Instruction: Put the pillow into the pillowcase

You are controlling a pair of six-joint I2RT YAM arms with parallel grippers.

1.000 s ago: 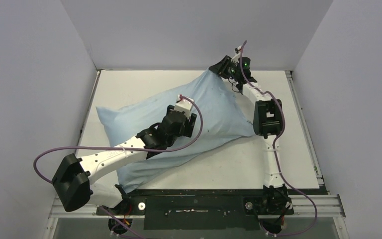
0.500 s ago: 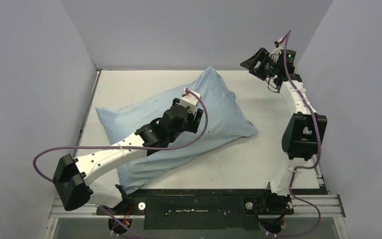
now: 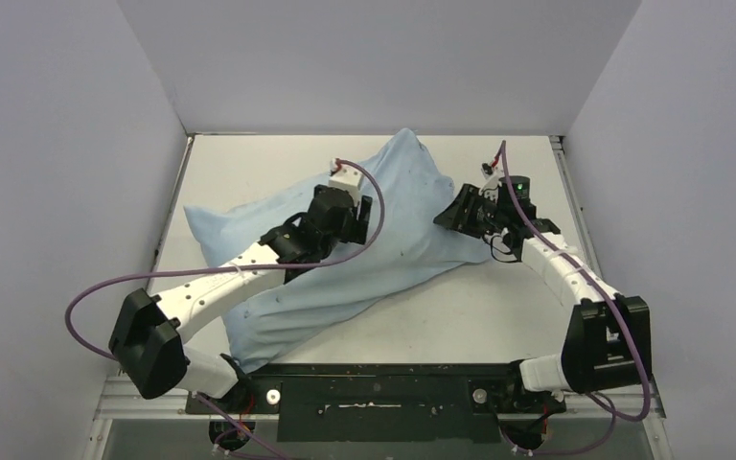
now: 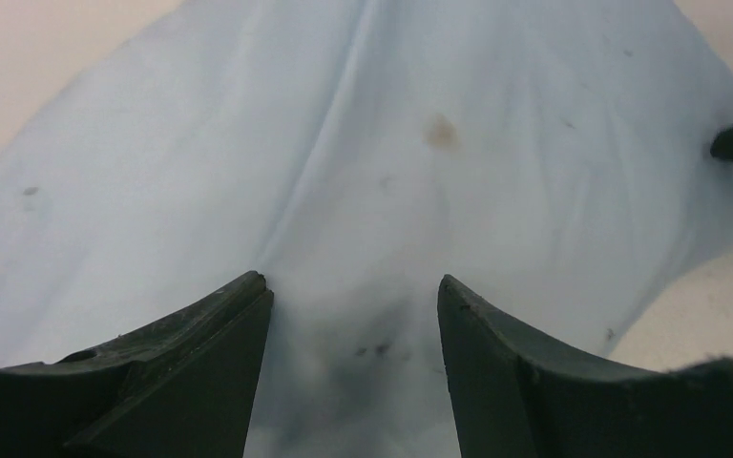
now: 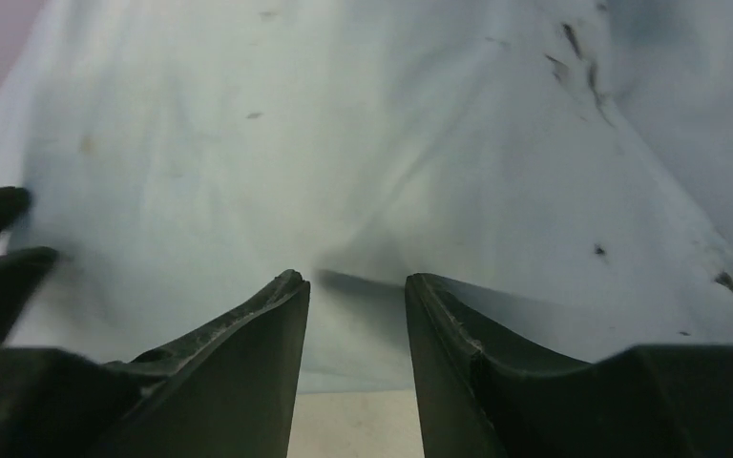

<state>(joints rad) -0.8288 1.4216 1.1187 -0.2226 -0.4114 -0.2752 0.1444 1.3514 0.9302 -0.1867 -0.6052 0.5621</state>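
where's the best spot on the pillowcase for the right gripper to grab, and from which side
On the pillowcase, probably its pointed right-hand corner, approached low from the right along the table. The middle looks loose and creased, while that corner tapers thin enough to fit between the fingers. The right gripper hovers open close to that edge.

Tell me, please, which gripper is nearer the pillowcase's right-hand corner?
Right. The right gripper is over the pillowcase just inward of that corner; the left gripper is over its middle, farther off.
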